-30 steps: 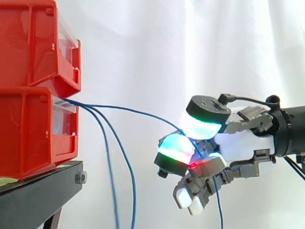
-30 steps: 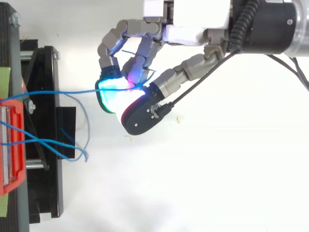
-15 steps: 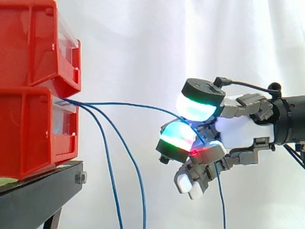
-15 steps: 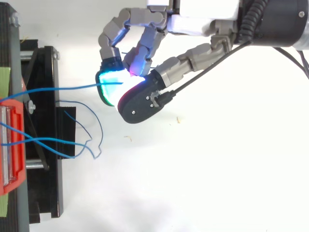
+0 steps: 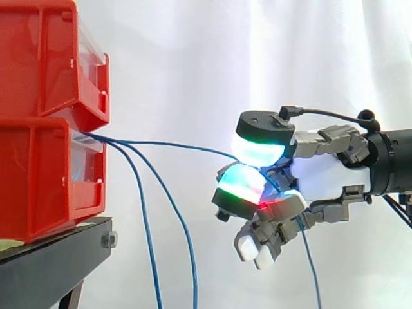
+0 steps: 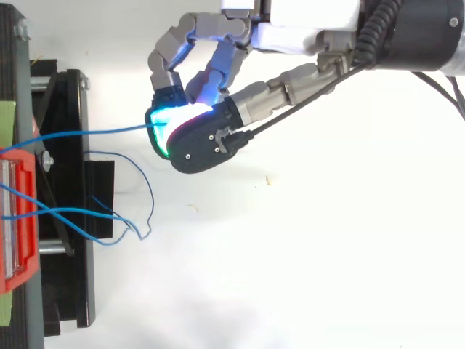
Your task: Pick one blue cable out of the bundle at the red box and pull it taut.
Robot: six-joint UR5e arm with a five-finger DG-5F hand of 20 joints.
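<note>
Pinching one blue cable [image 5: 180, 147] between curled fingers of hand [image 5: 325, 180], we are holding it well off red box [image 5: 38, 180] front edge, so only this strand is running near-straight; other cables [image 5: 150, 244] are sagging.

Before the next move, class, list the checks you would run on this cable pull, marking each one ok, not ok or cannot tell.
1. The hand pinches one blue cable between its pads: ok.
2. Only that cable is held; two loose cables hang from the red box: ok.
3. The blue cable is taut: not ok, it curves gently.
4. The blue cable is anchored inside the red box: cannot tell.
</note>
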